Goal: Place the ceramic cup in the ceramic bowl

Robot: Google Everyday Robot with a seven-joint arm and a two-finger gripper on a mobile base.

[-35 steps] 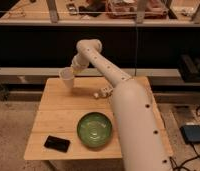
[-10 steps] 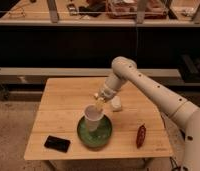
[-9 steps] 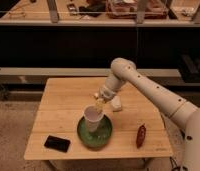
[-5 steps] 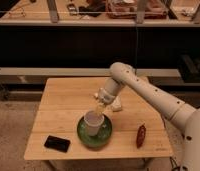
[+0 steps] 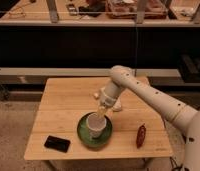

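Note:
The white ceramic cup (image 5: 96, 124) is upright inside the green ceramic bowl (image 5: 83, 134), which sits at the front middle of the wooden table (image 5: 63, 105). My gripper (image 5: 100, 112) reaches down from the right and is at the cup's far rim, opening to let go of it. The cup's base is low in the bowl; I cannot tell whether it rests on the bottom. My arm (image 5: 148, 97) crosses the right half of the table.
A black phone (image 5: 57, 143) lies at the table's front left. A dark red oblong object (image 5: 141, 135) lies at the front right. A pale package (image 5: 116, 105) lies behind the gripper. Dark shelving stands behind the table.
My gripper has carried the cup from the table's back left to over the bowl and lowered it into the bowl.

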